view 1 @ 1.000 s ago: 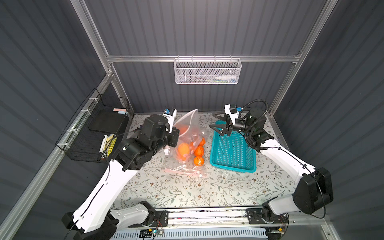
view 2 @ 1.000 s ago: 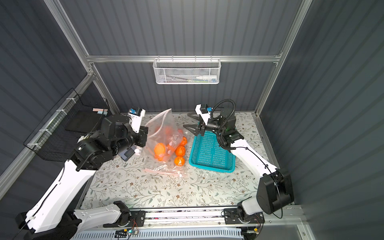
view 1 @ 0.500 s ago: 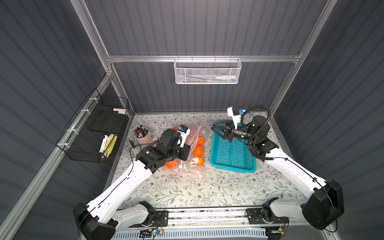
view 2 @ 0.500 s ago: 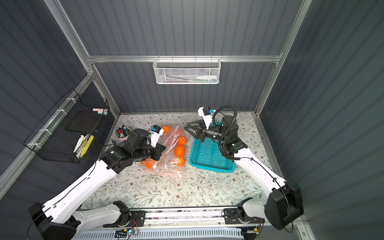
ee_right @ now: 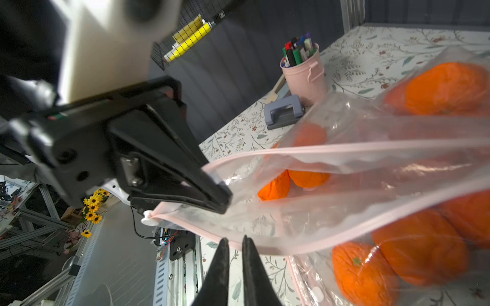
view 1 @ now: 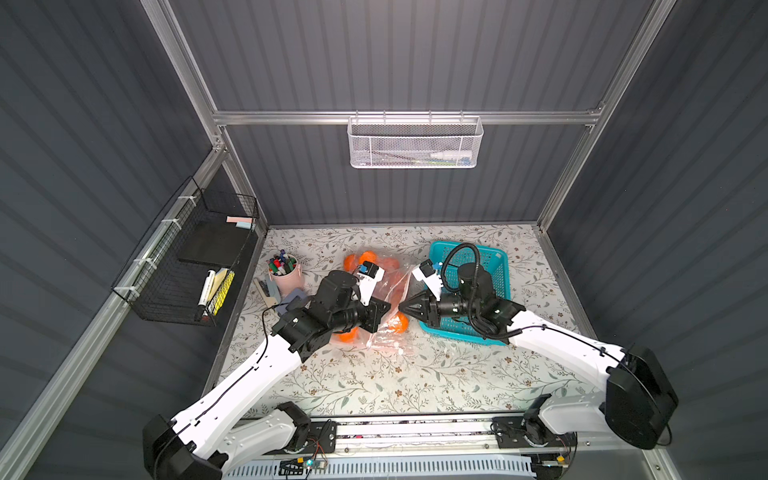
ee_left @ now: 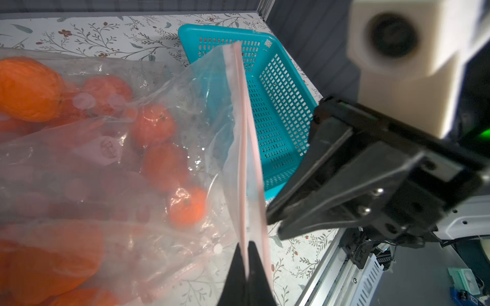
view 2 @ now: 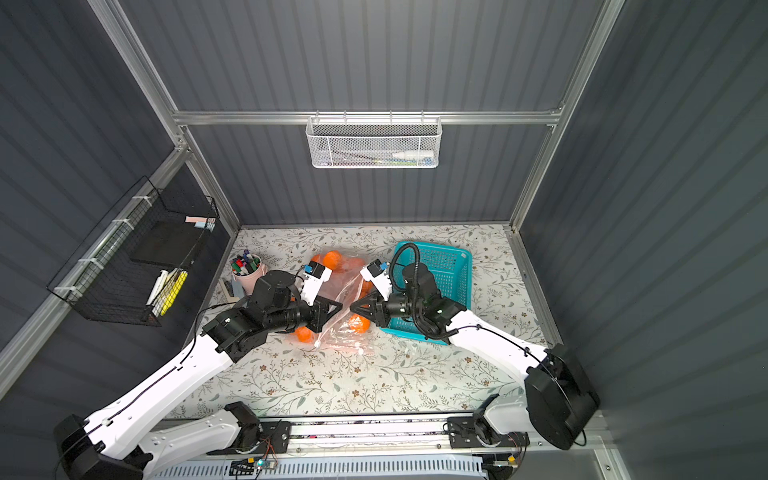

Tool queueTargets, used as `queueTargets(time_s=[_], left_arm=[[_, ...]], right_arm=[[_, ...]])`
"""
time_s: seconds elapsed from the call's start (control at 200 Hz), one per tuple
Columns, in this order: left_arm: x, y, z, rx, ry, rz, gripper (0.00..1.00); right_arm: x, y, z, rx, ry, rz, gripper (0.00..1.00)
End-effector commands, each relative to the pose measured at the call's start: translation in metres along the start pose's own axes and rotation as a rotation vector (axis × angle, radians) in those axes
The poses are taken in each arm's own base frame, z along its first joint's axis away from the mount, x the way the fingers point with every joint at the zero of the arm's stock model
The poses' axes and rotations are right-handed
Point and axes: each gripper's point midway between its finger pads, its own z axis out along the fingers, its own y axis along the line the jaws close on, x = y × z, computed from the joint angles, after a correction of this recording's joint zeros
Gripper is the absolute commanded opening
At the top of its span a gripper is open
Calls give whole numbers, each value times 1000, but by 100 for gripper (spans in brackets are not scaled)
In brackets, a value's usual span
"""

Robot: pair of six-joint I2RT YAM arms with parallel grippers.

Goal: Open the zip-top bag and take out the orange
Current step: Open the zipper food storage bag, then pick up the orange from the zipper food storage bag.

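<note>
— Floral-patterned bench (view 1: 415,374), dark slatted walls all round. What's furthest left?
— Black wire rack (view 1: 187,266) on the wall, then a pink cup (view 1: 286,278) of markers near the bench's edge.
— And the arms?
— Left gripper (ee_left: 246,249) is clamped tight on one pink lip of the zip-top bag (ee_left: 159,159). The bag sits mid-bench with its mouth raised and parted, and the oranges (ee_left: 29,87) are all inside it.
— The other side?
— Right gripper (ee_right: 234,239) faces it, jaws narrowed to a slit at the opposite lip. I cannot tell whether it grips. The teal basket (view 1: 494,266) lies just beside the bag, under that arm.
</note>
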Motion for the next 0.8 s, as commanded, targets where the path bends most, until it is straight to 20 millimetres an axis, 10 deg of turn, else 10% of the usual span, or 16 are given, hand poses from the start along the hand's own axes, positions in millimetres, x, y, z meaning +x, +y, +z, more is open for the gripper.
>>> queueTargets(time_s=[0.0, 0.52, 0.645, 0.795], left_arm=[[-1, -6, -2, 31, -14, 4, 0], [1, -14, 2, 91, -7, 37, 7], [11, -16, 7, 122, 28, 25, 47], [-1, 55, -7, -277, -51, -45, 91]], right_arm=[[-18, 5, 7, 5, -23, -41, 16], [-2, -33, 22, 241, 21, 70, 22], [12, -36, 34, 189, 25, 51, 23], [26, -43, 38, 181, 19, -14, 23]])
